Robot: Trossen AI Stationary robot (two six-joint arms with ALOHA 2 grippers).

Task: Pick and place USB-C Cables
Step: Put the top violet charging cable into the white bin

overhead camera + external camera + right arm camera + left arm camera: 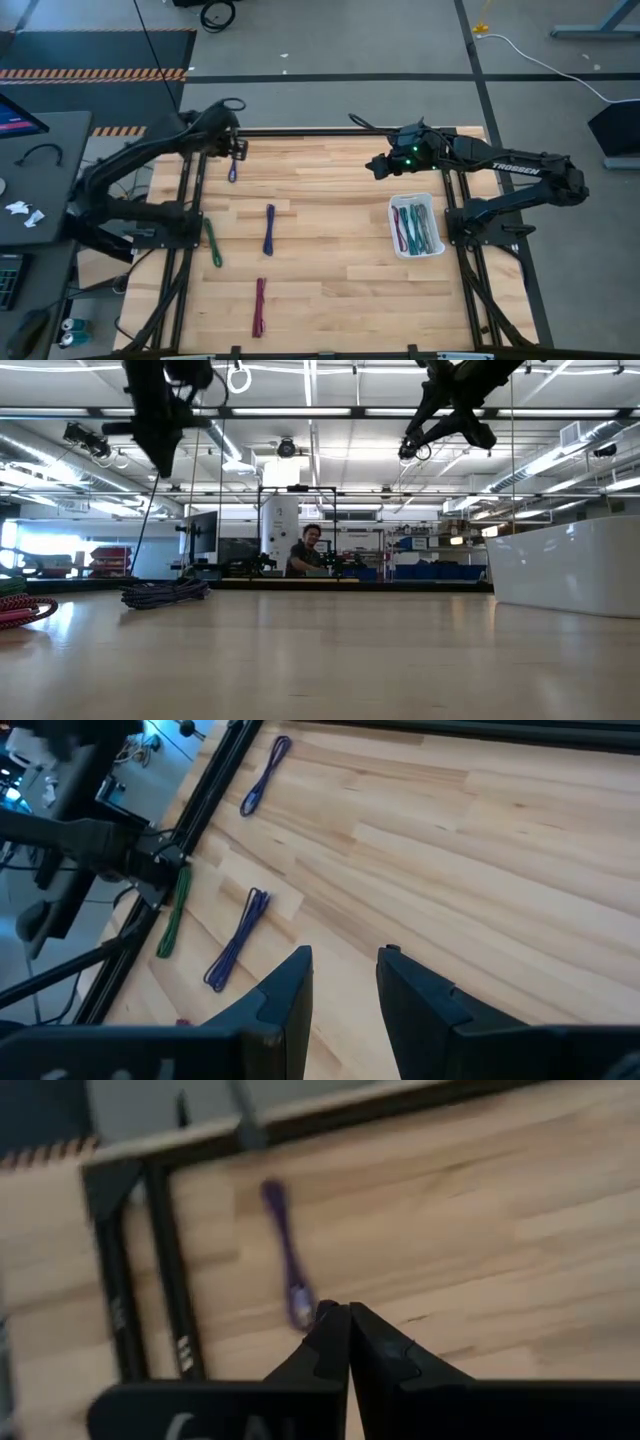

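Cables lie spread over the wooden desk [340, 250]. A purple cable [233, 171] sits near the far left corner, close to the black frame rail. A blue cable [269, 229] lies toward the middle, a green cable [213, 242] beside the left rail, and a maroon cable [259, 306] nearer the front edge. On the right side, a white tray [394, 215] holds several more cables [416, 227] in green, red and teal, bunched side by side.

The left hand [238, 148] hangs over the far left corner, just above the purple cable. In the left wrist view its fingers [330, 1342] are pressed together with nothing between them, their tips just beside one end of the purple cable [285, 1250], which rests flat on the wood.

The right hand [376, 166] hovers over the far middle of the desk, beyond the tray and well apart from the loose cables. Its fingers [290, 985] stand partly spread and grip nothing. Past them the right wrist view shows the purple cable [264, 775], blue cable [236, 939] and green cable [172, 915] on the boards.

In the low view both arms hang well above the desk, and a person [306, 550] shows in the room behind.
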